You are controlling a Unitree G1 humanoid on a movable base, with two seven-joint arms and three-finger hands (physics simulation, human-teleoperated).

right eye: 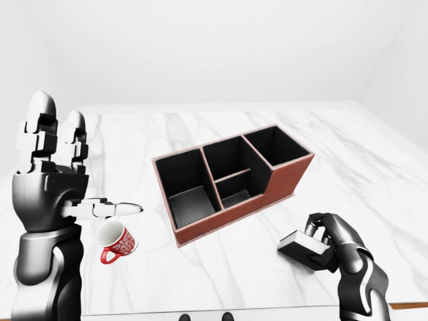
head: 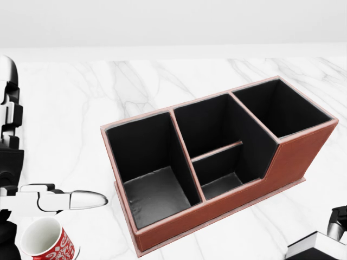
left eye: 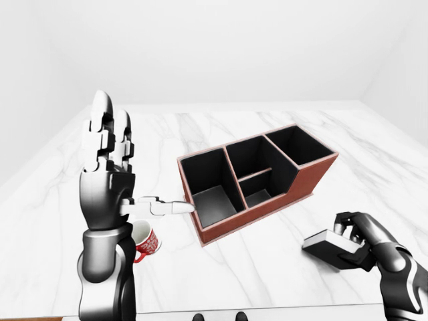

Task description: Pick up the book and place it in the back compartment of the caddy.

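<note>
The book, dark-covered with white page edges, sits at the lower right of the left-eye view, slightly tilted on the marble table. My right hand curls its fingers over the book's right end and grips it. The brown caddy with black inside stands at the centre, angled, with one wide compartment at its left, a split middle section and a raised compartment at its right end. My left hand is held upright and open to the caddy's left, thumb pointing at it, holding nothing.
A red mug with a white pattern stands upright below my left hand, left of the caddy. The table's lower edge runs just beneath the book and my right forearm. White walls surround the table.
</note>
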